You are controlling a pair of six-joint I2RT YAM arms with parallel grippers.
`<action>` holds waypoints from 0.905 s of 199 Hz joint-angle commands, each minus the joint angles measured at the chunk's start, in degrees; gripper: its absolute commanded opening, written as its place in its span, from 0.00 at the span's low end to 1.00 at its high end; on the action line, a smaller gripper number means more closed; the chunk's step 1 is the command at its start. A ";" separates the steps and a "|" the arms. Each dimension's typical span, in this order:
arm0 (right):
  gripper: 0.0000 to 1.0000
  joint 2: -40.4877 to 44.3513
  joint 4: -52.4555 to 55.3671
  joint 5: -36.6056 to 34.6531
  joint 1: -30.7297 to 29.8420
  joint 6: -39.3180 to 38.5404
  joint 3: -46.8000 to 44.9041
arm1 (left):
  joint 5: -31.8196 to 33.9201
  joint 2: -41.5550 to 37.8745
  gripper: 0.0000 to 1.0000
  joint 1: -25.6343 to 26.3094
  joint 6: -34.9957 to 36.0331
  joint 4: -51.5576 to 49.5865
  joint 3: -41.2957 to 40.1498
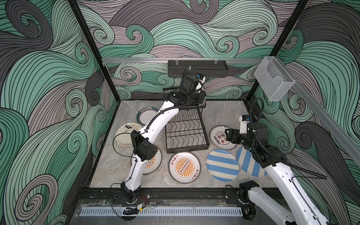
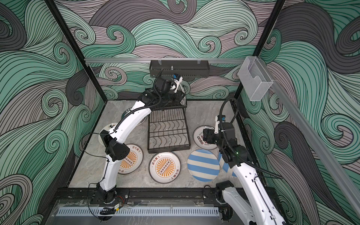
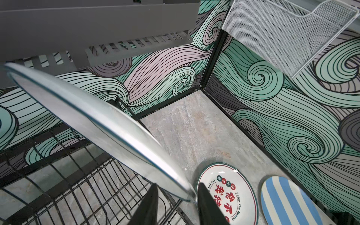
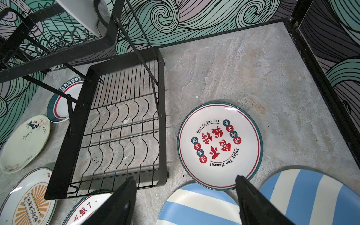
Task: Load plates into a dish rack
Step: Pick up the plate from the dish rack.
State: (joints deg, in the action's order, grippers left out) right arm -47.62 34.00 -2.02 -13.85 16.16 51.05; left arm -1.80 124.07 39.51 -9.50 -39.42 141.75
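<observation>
seven plates are lying flat on the grey table (image 1: 220, 113) around the dish rack (image 1: 187, 150). an eighth, a white plate (image 3: 97, 120) with a thin teal line at its edge, is standing on edge and leaning over the rack's raised upper tier at the back. the left gripper (image 3: 177, 185) is closing around that plate's rim, its two fingers still apart. we cannot tell whether the plate's lower edge is sitting in a slot. the right gripper (image 4: 186, 178) is hanging with its jaws spread wide, holding nothing, well above the red-lettered plate (image 1: 218, 138) just beside the rack on the right arm's side. in front of the rack an orange-sunburst plate (image 1: 184, 167) is lying near a blue-striped plate (image 1: 222, 165), with a second striped plate (image 1: 247, 161) partly under the right arm. a second sunburst plate (image 1: 153, 161), a cream plate (image 1: 124, 134) with dark markings and a teal-rimmed plate (image 1: 147, 116) are lying on the left arm's side, each partly hidden by that arm.
</observation>
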 commanded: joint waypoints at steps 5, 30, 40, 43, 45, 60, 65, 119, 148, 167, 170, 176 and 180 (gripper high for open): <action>0.80 -0.37 -1.60 0.88 0.29 1.13 -0.66 | 0.21 -0.98 0.31 -0.62 -0.02 -1.08 0.72; 0.80 -0.86 -2.28 1.53 0.17 1.41 -0.85 | -2.39 -3.82 0.28 -1.22 -1.96 1.54 -3.74; 0.80 -1.07 -2.52 1.71 0.15 1.41 -0.78 | -3.39 -5.35 0.27 -1.34 -2.84 3.56 -6.26; 0.80 -1.07 -2.53 1.67 0.16 1.41 -0.77 | -3.54 -5.78 0.26 -1.43 -3.10 4.17 -6.97; 0.80 -1.03 -2.60 1.74 0.16 1.46 -0.77 | -3.73 -6.02 0.25 -1.40 -3.25 4.48 -7.31; 0.79 -0.97 -2.78 1.65 0.21 1.49 -0.86 | -4.71 -7.53 0.23 -1.60 -4.73 6.83 -9.89; 0.80 -0.98 -2.77 1.74 0.15 1.50 -0.89 | -5.37 -7.93 0.23 -1.75 -5.30 7.61 -10.59; 0.80 -0.57 -3.11 2.01 0.19 1.59 -1.12 | -8.46 -7.15 0.24 -3.38 -10.34 13.21 -12.60; 0.80 -0.69 -3.00 1.99 0.15 1.59 -1.04 | -9.08 -5.99 0.26 -3.56 -11.95 15.52 -11.77; 0.80 -0.47 -2.96 1.98 0.18 1.59 -1.08 | -9.61 -4.06 0.26 -3.56 -12.66 15.37 -8.98; 0.80 -0.42 -2.93 1.94 0.14 1.63 -1.11 | -9.71 -3.70 0.26 -3.56 -12.66 15.18 -8.35; 0.80 -0.38 -2.87 1.95 0.22 1.68 -1.12 | -9.78 -2.86 0.26 -3.56 -12.67 14.70 -7.24; 0.80 -0.37 -2.80 1.93 0.22 1.72 -1.12 | -9.75 -2.35 0.26 -3.58 -12.78 14.29 -6.40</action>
State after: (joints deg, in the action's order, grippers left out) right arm -48.62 32.08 -0.54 -13.85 17.21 50.85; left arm -10.11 118.80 36.38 -20.36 -26.13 130.37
